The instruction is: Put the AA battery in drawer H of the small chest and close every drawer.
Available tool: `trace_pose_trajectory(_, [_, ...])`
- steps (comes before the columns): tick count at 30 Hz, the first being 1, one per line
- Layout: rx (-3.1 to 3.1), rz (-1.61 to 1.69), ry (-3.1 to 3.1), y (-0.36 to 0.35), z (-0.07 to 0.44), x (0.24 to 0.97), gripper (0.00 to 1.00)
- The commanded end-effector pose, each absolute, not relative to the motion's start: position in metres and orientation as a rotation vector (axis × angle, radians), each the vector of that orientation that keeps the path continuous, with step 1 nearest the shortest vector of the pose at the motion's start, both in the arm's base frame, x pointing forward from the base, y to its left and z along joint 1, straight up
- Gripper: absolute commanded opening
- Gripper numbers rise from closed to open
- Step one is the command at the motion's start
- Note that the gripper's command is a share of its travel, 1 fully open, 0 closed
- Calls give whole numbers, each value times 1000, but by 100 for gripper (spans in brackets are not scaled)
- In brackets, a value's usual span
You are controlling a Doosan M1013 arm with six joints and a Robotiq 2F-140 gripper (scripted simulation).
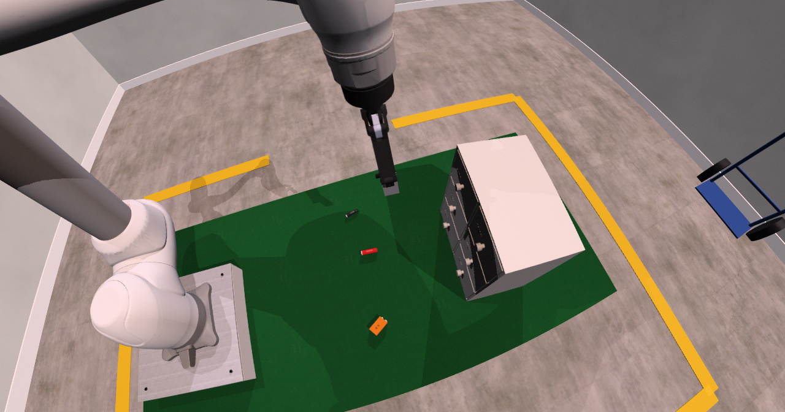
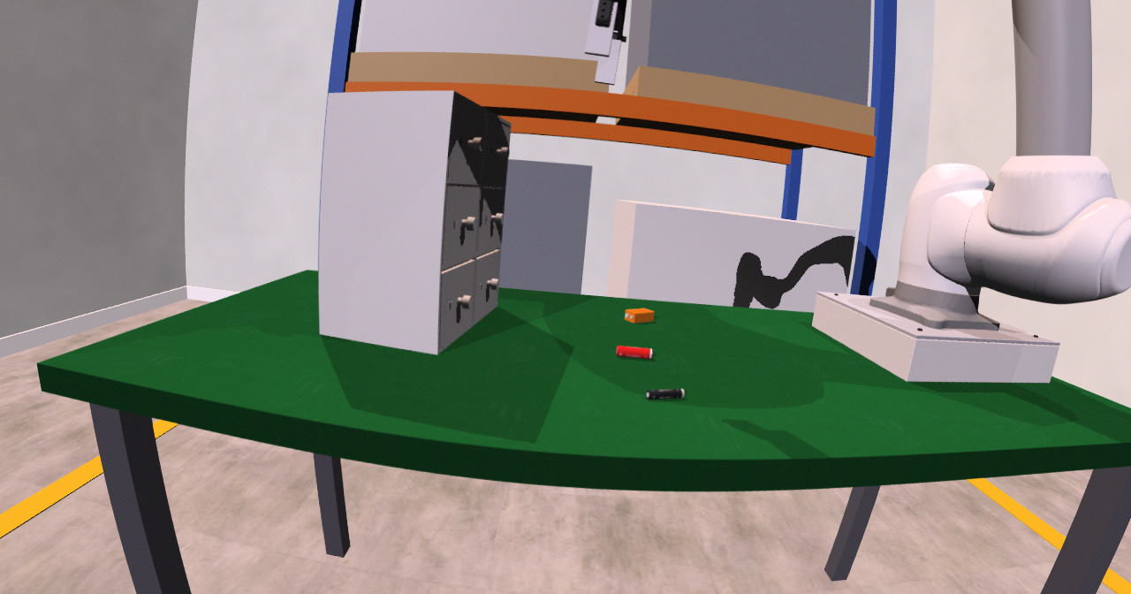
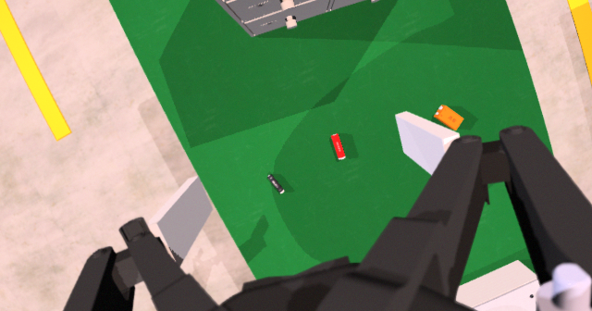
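Observation:
My gripper [image 1: 390,187] [image 2: 603,65] [image 3: 300,164] is open and empty, pointing down high above the table. A red battery [image 1: 368,251] [image 2: 633,352] [image 3: 338,146] lies on its side on the green table [image 1: 307,300] [image 2: 593,424] [image 3: 351,223]. A thinner black battery [image 1: 351,213] [image 2: 664,393] [image 3: 276,184] lies nearby. Their size labels are unreadable. The white chest [image 1: 527,190] [image 2: 387,218] [image 3: 264,12] stands upright, its visible drawers looking pushed in. The drawer H [image 1: 462,173] [image 2: 460,163] is at the top, in the column nearer the exterior camera; its letter is unclear.
An orange block battery [image 1: 378,325] [image 2: 639,316] [image 3: 449,118] lies beyond the red battery from the exterior view. Pale knobs stick out of the drawer fronts. The arm's base plate [image 1: 235,322] [image 2: 980,361] stands at the opposite end of the table from the chest.

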State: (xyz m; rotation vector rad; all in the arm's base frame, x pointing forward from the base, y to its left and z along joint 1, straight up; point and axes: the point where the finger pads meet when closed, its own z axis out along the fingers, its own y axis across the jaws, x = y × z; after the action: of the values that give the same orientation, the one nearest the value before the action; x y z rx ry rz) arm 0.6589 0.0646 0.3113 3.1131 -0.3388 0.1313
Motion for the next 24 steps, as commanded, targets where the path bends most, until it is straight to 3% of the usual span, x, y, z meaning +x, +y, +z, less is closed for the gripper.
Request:
trace_pose_trajectory(1, [3118, 71, -340, 65, 313, 657, 100])
trace_pose_trajectory(24, [3124, 4, -340, 65, 317, 653, 100])
